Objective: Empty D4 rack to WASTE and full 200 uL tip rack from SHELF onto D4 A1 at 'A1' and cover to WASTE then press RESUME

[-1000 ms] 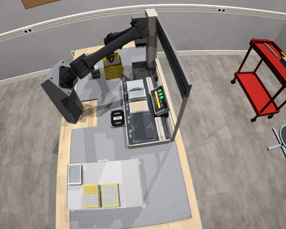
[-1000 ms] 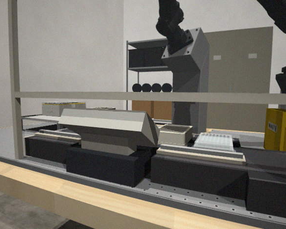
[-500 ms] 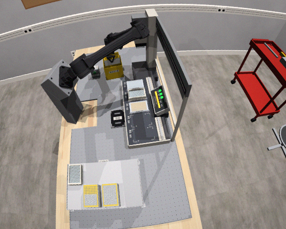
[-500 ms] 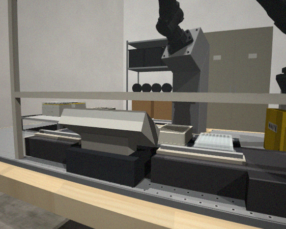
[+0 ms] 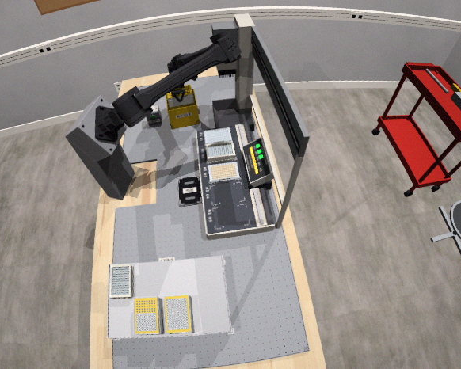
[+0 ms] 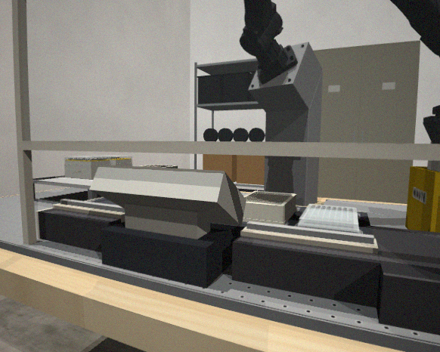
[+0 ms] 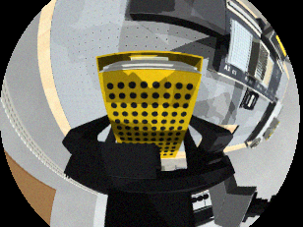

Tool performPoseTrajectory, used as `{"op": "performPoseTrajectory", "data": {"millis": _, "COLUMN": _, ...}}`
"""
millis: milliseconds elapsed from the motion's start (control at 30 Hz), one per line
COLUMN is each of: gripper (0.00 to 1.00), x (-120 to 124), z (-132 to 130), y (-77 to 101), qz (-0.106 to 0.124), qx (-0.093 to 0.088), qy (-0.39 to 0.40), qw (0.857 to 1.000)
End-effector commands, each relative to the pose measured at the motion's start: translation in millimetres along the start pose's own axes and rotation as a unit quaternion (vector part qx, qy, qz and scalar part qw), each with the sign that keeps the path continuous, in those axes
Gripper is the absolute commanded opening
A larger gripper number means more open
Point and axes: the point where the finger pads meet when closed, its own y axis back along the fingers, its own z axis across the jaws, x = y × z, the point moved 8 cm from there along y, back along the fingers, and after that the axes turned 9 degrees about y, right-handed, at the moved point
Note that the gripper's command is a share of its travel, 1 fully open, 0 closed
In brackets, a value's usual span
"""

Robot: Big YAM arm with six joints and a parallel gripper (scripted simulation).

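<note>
My gripper [image 5: 180, 93] is shut on the empty yellow tip rack [image 7: 151, 113], whose open holes show dark in the wrist view. I hold it by its near end, right over the mouth of the yellow waste bin [image 5: 182, 108]. The bin's rim [image 7: 150, 61] frames the rack's far end in the wrist view. How far the rack reaches into the bin I cannot tell. Deck position D4 [image 5: 226, 194] is bare, and so is D5 [image 5: 230, 216]. Two yellow-rimmed tip racks [image 5: 146, 315] [image 5: 177, 313] and a white one [image 5: 120, 280] sit on the shelf unit.
Two open plates [image 5: 217, 135] [image 5: 222, 171] and a reservoir [image 5: 219, 150] fill D1 to D3. The lit panel [image 5: 257, 160] and tall gantry frame [image 5: 280, 103] stand behind the deck. The black spare nest [image 5: 189, 193] sits before D4. A small key box [image 5: 156, 117] stands left of the bin.
</note>
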Motion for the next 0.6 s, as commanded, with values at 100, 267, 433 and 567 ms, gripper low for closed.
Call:
{"op": "performPoseTrajectory", "data": {"millis": 100, "gripper": 0.0, "x": -3.9, "z": 0.1, "y": -7.3, "qz": -0.001, "qx": 0.001, "qy": -0.001, "qw": 1.0}}
{"op": "performPoseTrajectory", "data": {"millis": 267, "gripper": 0.0, "x": -3.6, "z": 1.8, "y": -8.5, "qz": -0.001, "qx": 0.0, "qy": 0.0, "qw": 1.0}}
{"op": "performPoseTrajectory", "data": {"millis": 433, "gripper": 0.0, "x": -4.3, "z": 7.1, "y": -0.6, "qz": -0.006, "qx": -0.006, "qy": 0.005, "qw": 1.0}}
{"op": "performPoseTrajectory", "data": {"millis": 567, "gripper": 0.0, "x": -4.5, "z": 3.5, "y": -1.4, "qz": -0.004, "qx": -0.004, "qy": 0.0, "qw": 1.0}}
